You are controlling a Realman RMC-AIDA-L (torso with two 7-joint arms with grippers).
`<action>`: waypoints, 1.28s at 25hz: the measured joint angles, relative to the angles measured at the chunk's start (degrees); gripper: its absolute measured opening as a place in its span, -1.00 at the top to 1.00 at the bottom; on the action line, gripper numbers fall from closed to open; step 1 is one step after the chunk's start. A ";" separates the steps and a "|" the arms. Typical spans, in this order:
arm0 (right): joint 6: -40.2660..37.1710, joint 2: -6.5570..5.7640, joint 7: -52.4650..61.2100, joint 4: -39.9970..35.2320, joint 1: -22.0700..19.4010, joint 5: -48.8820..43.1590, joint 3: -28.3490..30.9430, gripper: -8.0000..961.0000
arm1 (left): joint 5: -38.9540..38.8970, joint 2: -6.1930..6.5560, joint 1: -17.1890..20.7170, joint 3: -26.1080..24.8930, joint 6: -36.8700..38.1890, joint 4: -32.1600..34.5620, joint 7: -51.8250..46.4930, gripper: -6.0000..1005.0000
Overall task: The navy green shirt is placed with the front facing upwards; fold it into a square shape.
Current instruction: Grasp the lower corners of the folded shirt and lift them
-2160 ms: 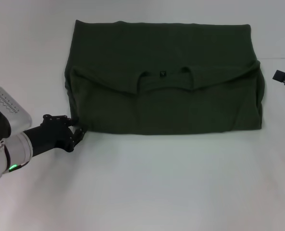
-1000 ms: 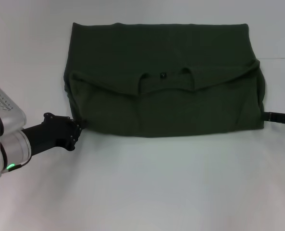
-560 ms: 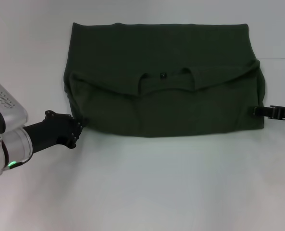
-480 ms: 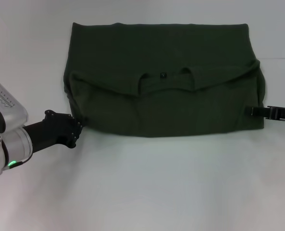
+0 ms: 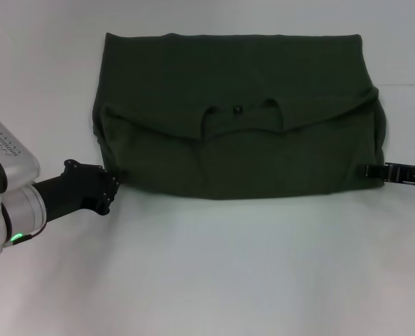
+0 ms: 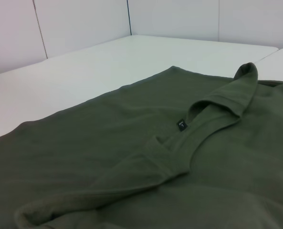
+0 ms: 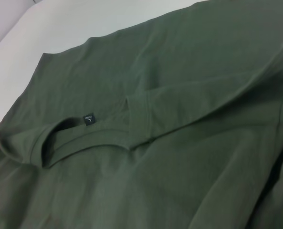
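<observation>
1. Your left gripper (image 5: 113,187) sits at the lower left of the head view, its dark fingertips right at the near-left corner of the navy green shirt (image 5: 238,115); you cannot tell whether they are spread or pinched on cloth.
2. Your right gripper (image 5: 372,170) comes in from the right edge of the head view, its tip touching the shirt's right side near the lower corner. Its finger state cannot be judged either.
3. The shirt lies folded into a wide rectangle across the upper middle of the head view, on the white table (image 5: 249,273). The collar opening sits at the centre, with a folded edge running in a curve to either side of it.
4. Inside the collar you can see a small dark neck label (image 6: 181,125); the marks on it are too small to read.
5. Nothing lies between either gripper and the cloth.
</observation>
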 joint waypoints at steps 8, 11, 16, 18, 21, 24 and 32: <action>4.15 0.29 -0.02 1.47 0.66 0.01 -0.11 0.24 | 0.00 -0.02 -0.09 0.08 -0.06 -0.01 0.00 0.96; 3.96 0.32 -0.15 1.45 0.68 0.07 -0.14 0.48 | 0.00 -0.01 -0.16 0.09 -0.04 0.00 0.00 0.96; 2.23 0.52 -2.32 0.93 -0.11 1.36 0.32 0.91 | 0.00 -0.07 -0.24 -0.08 0.00 0.05 -0.25 0.96; 1.10 0.45 -3.79 0.82 -0.88 2.72 0.66 0.92 | 0.00 -0.10 0.10 -0.19 0.29 0.59 -1.38 0.96; -0.09 -0.07 -4.59 0.59 -2.22 3.60 0.75 0.92 | 0.17 -0.10 1.43 0.11 0.88 2.77 -4.60 0.96; -0.98 -0.48 -5.13 -0.18 -3.87 3.71 1.02 0.92 | 0.34 -0.08 2.87 0.02 2.59 4.64 -6.72 0.96; -5.39 -1.06 -8.92 -1.17 -7.13 4.57 4.56 0.92 | 0.31 -0.11 6.38 -0.47 8.39 8.18 -9.06 0.95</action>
